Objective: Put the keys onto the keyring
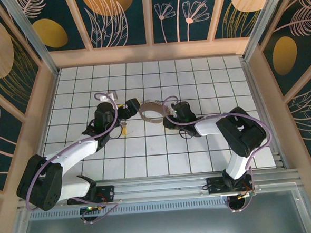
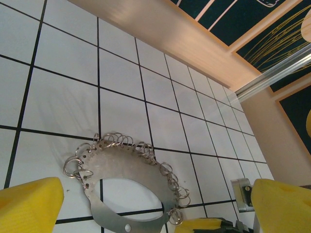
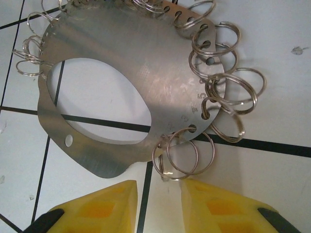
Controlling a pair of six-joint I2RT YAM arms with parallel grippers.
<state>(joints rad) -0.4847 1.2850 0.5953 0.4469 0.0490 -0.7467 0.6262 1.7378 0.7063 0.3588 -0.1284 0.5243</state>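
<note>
**Ana:** Trouble, if it comes, starts at the right claw. Its yellow jaws stand narrowly apart with nothing between them, just short of one small split ring on the keyring.

**Ben:** What do you fear?

**Ana:** A pinch from there may catch only the wire's edge, or shove the flat plate across the tiles. The loose rings overlap, so two could be taken together.

**Ben:** And the left claw?

**Ana:** Wide open and empty, above the keyring's other side. If the plate slides that way, the two claws could meet.

**Ben:** The key?

**Ana:** I think it is the tiny yellow speck beside the left arm, but it is too small to be sure.

**Ben:** And around them?

**Ana:** The keyring lies flat near the middle of the table. The white tiles with dark lines look smooth, I'd judge, so little holds the plate. A wooden rim runs round it, under dark blue walls painted with gold and pink plants. Metal rails line the near edge.
</note>
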